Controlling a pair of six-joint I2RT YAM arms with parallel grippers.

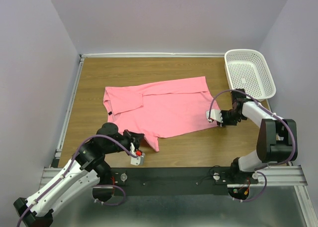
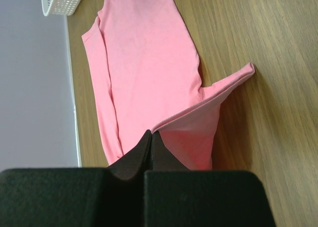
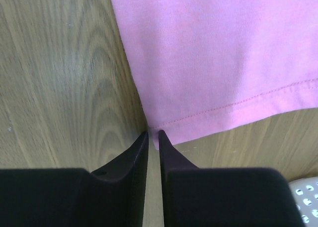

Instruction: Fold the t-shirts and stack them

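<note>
The t-shirt (image 1: 166,108) lies spread across the middle of the table (image 1: 198,150). The left gripper (image 2: 151,136) is clamped tight on its near-left corner, lifting that cloth off the wood. The right gripper (image 3: 153,135) has its tips at the near-right hem corner, fingers almost together. Whether they pinch cloth, I can't tell.

Count, one moment.
Plain salmon-pink short-sleeved cloth t-shirt (image 1: 169,108): 1.
White plastic mesh basket (image 1: 248,73): 1, beyond the t-shirt's right end.
Brown wooden table (image 1: 198,147): 1, under the t-shirt.
Black two-finger grippers: 2. The left gripper (image 1: 141,137) is at the t-shirt's near edge and the right gripper (image 1: 217,118) at its right corner.
</note>
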